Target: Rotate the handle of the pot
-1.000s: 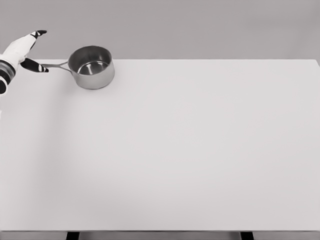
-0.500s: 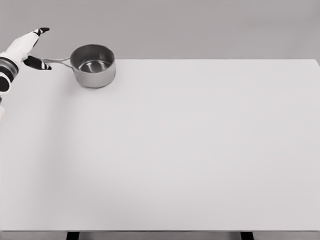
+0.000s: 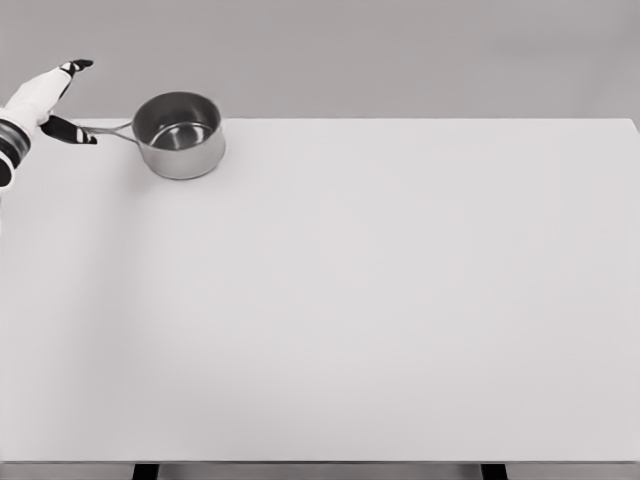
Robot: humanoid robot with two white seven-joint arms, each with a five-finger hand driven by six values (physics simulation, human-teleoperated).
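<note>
A: A steel pot [image 3: 180, 135] is seen at the far left corner of the tabletop [image 3: 380, 300]; its thin handle [image 3: 112, 131] is pointed left, toward the edge, with the long axis lying nearly level across the view.

B: And the robot hand?

A: The left robot hand [image 3: 52, 98] is pictured at the handle's tip; the fingers are spread, one raised and a dark-tipped one laid low at the handle's end; nothing is seen to be pinched; whether contact is made cannot be told.

B: Which way is the pot from it?

A: Directly to the right, along the handle's line; the left arm is the nearer by far; the right arm is not shown; a sideways push on the tip is judged to be what the turn calls for.
</note>
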